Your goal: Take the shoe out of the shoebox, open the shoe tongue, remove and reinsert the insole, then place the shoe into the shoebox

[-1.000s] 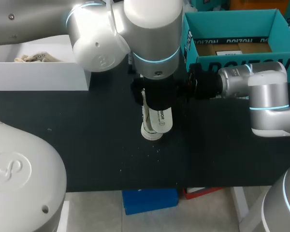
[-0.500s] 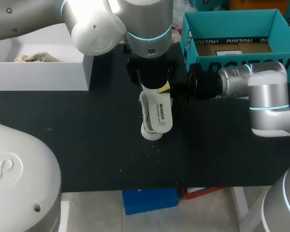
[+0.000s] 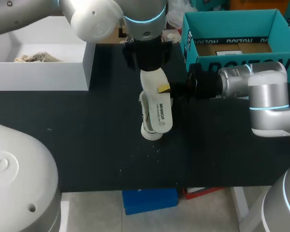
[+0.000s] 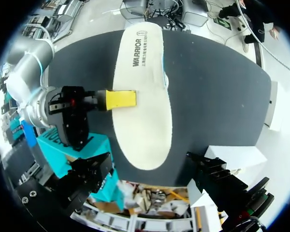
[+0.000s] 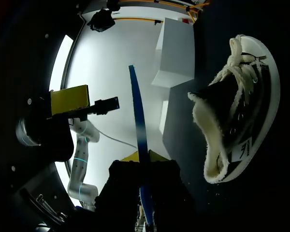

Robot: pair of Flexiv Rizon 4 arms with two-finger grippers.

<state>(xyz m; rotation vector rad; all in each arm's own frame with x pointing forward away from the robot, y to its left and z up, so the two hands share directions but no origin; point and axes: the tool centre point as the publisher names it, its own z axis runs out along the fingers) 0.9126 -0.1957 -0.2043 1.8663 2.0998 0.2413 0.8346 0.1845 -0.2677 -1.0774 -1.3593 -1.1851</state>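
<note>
Black desk (image 3: 87,140) is occupied by the shoe (image 5: 241,116), just beside the right gripper (image 5: 141,155), by which the insole (image 4: 142,96) is pinched edge-on; left gripper (image 4: 152,169) is spread wide, empty; insole could be twisted loose by so narrow a pinch.

White insole (image 3: 157,104), blue underside, raised over black, white-soled shoe (image 5: 241,106); teal shoebox (image 3: 232,26) open, nearby.
</note>
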